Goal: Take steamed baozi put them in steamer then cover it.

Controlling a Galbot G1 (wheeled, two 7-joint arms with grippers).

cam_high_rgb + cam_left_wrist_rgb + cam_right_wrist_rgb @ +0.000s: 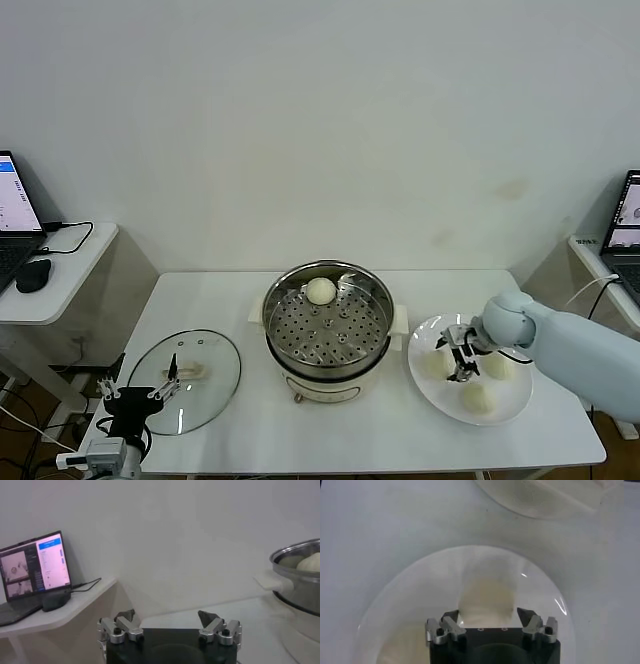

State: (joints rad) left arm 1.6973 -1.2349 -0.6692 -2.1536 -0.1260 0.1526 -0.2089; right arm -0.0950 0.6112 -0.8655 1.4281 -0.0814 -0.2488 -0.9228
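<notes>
The steamer (275,300) stands mid-table, and one steamed baozi (320,291) lies on its perforated tray at the back. Three more lie on a white plate (440,395) to its right. My right gripper (460,362) is low over the plate's left baozi (486,597). Its jaws are open, standing narrowly on either side of that bun, which still rests on the plate. The cover (210,395), a glass lid, lies flat at the table's left. My left gripper (138,390) waits open at the front left edge beside it, holding nothing.
Side desks with laptops (15,215) flank the table on both sides, and a mouse (32,275) lies on the left one. The steamer's white handle (272,581) juts out toward my left arm. The plate reaches close to the table's front right edge.
</notes>
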